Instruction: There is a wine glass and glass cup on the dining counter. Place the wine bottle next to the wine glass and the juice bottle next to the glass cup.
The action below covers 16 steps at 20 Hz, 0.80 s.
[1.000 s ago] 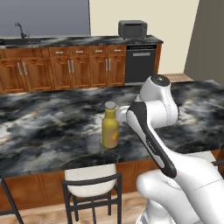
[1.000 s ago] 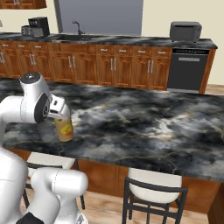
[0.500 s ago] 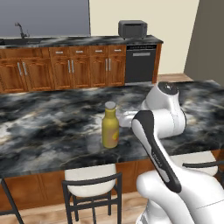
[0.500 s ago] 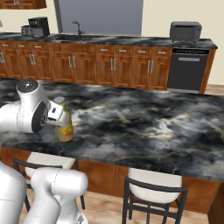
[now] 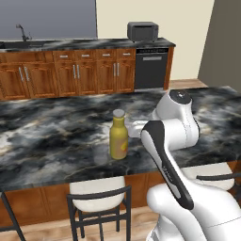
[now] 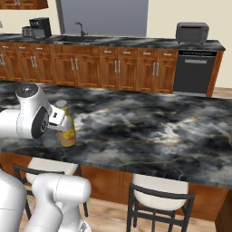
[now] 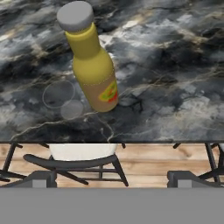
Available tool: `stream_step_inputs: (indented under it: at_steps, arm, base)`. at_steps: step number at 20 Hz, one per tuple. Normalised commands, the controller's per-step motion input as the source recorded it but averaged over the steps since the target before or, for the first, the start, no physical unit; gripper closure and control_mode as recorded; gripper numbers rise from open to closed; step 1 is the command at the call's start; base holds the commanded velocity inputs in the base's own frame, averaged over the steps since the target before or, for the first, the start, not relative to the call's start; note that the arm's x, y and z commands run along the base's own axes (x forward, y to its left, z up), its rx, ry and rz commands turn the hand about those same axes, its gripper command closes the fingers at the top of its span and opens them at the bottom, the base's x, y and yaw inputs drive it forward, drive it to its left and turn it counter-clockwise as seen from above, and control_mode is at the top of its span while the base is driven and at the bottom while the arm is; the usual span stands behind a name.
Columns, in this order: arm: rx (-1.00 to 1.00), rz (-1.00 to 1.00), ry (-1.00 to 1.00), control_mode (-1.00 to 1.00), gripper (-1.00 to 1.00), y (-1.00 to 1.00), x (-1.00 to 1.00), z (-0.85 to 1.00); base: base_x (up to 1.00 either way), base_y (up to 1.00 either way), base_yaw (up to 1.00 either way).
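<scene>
Glass cup (image 7: 59, 97) faint, on the dining counter (image 7: 175, 65) just left of the juice bottle (image 7: 92, 65), near the front edge; also faintly seen in left base view (image 5: 100, 156). Juice bottle (image 5: 118, 135) upright on the marbled top, not held. In hand view the bottle sits up and left of centre, well beyond the two finger tips (image 7: 41, 179) at the bottom corners, which stand wide apart with nothing between them: jaws released. Gripper (image 6: 63, 120) in right base view just left of the juice bottle (image 6: 68, 132), partly overlapping it. Stool (image 7: 83, 157) below the counter edge.
</scene>
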Motion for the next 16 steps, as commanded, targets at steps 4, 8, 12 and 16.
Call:
stream_step_inputs:
  at_steps: [4,8,12,16]
  arm:
    - [0.0,0.0,0.0,1.0,-1.0,0.0,0.0,0.0]
    - [0.0,0.0,0.0,1.0,-1.0,0.0,0.0,0.0]
    - [0.0,0.0,0.0,1.0,-1.0,0.0,0.0,0.0]
    - [0.0,0.0,0.0,1.0,-1.0,0.0,0.0,0.0]
  base:
    - [-0.02,0.0,0.0]
    - [-0.23,0.04,0.0]
    - [-0.52,0.14,0.0]
    - [-0.63,0.2,0.0]
